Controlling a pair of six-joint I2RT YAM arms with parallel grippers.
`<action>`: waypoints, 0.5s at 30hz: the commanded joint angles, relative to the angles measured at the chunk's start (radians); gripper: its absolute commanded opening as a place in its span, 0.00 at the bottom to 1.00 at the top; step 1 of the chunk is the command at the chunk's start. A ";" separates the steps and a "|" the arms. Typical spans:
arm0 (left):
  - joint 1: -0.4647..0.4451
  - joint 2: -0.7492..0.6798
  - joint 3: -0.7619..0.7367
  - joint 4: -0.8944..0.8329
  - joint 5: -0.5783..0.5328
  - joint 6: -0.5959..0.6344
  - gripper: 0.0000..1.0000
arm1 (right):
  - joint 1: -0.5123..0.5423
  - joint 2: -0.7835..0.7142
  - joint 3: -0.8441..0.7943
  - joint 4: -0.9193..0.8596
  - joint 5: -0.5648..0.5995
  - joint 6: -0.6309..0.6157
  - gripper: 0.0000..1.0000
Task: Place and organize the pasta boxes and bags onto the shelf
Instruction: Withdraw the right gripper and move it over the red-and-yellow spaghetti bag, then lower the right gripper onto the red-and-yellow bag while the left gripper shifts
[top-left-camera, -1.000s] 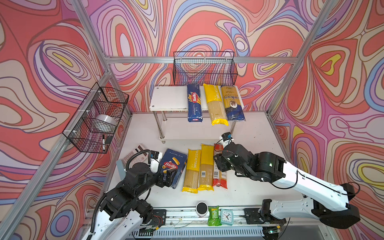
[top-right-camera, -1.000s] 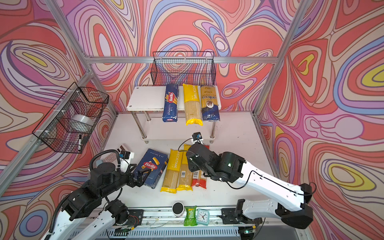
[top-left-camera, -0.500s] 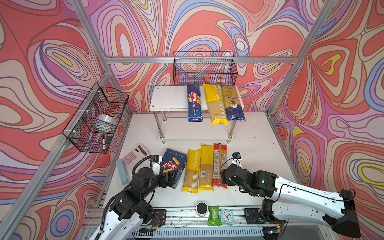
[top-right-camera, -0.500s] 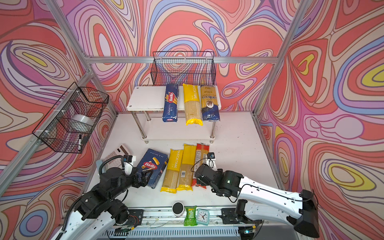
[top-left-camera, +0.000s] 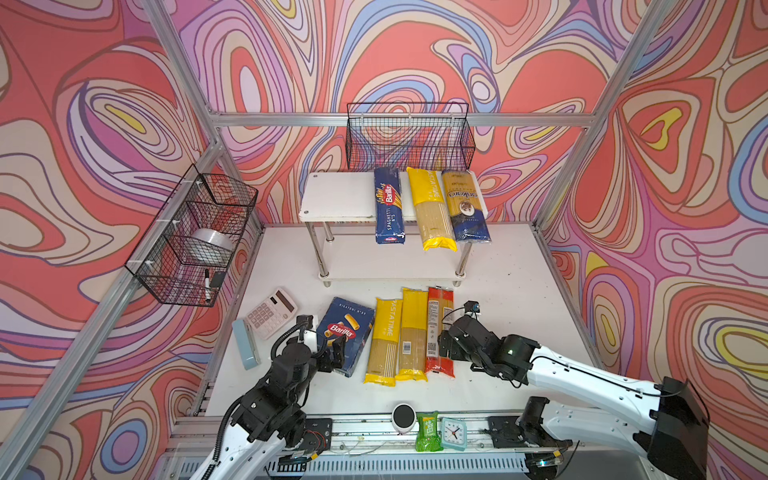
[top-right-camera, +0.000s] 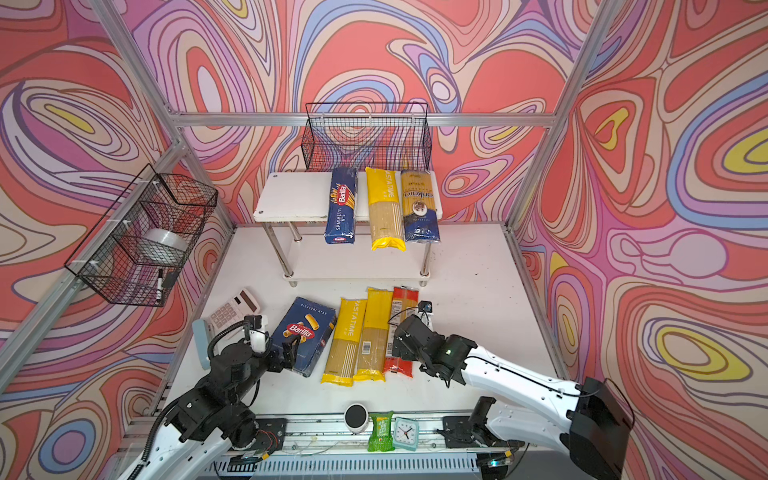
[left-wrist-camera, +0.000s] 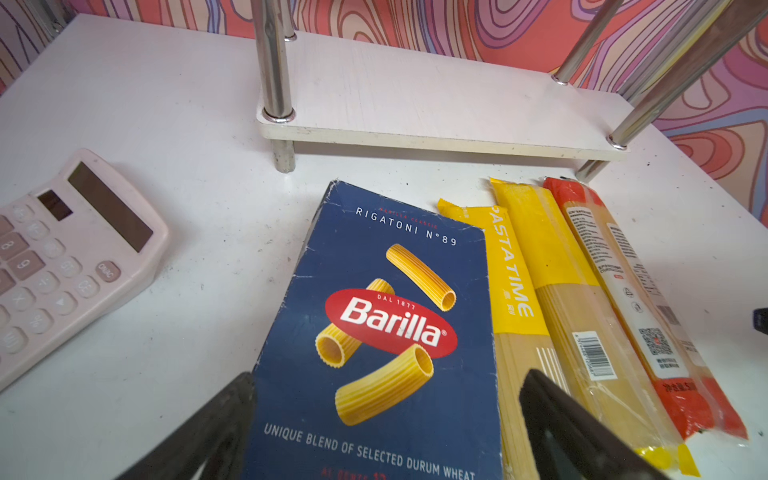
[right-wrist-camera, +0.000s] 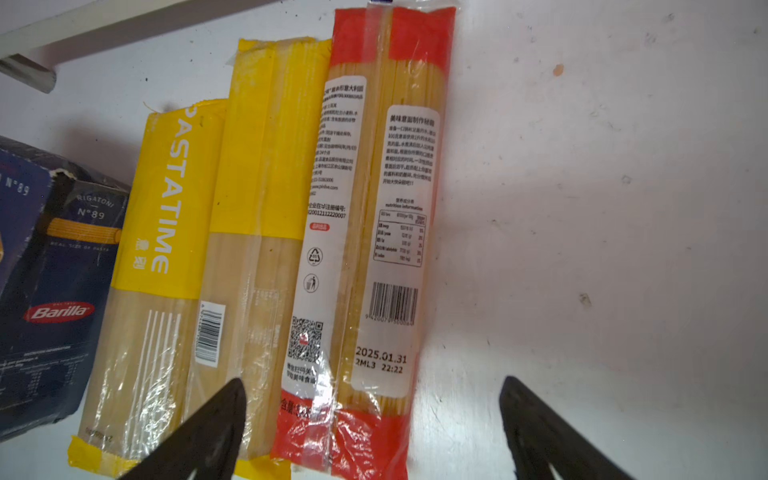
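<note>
left claw spread | right claw spread | rigatoni box scuffed cardboard | red-ended bag glossy, seemingly crinkled

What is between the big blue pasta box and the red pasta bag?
A yellow Pastatime bag and another yellow bag lie there side by side, shown in both top views.

left gripper: rigatoni box under jaws; calculator left | right gripper: end bag under jaws; neighbour bags left | shelf ahead: spaghetti box, top bags on top
</note>
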 joint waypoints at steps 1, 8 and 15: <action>-0.002 0.073 0.034 0.088 -0.054 0.064 1.00 | -0.014 0.049 0.025 0.039 -0.046 -0.048 0.98; -0.002 0.176 0.032 0.168 -0.075 0.184 1.00 | -0.037 0.132 0.023 0.079 -0.076 -0.046 0.98; -0.003 0.076 0.005 0.153 -0.066 0.200 1.00 | -0.062 0.194 0.037 0.116 -0.099 -0.061 0.98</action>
